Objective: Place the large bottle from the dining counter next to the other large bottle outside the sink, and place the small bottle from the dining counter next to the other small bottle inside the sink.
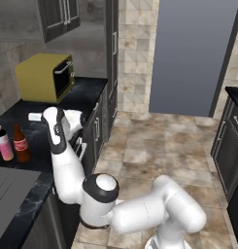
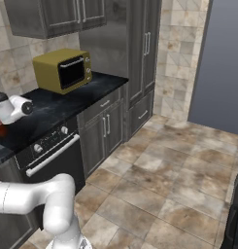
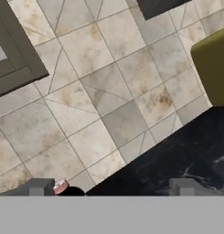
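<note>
The brown bottle (image 1: pixel 21 144) stands upright on the black counter (image 1: pixel 42 131), its long axis vertical and neck pointing up, just beside the pink bottle (image 1: pixel 3 143), which is also upright with its dark cap on top; both stand near the sink (image 1: pixel 8 187) edge, outside the basin. A red label wraps the brown bottle's middle, but I cannot read any writing on it. My gripper (image 3: pixel 113 187) hangs above the counter near the yellow microwave (image 1: pixel 45 77), its fingers (image 3: pixel 38 187) spread wide apart and clamped on nothing, well clear of both bottles.
</note>
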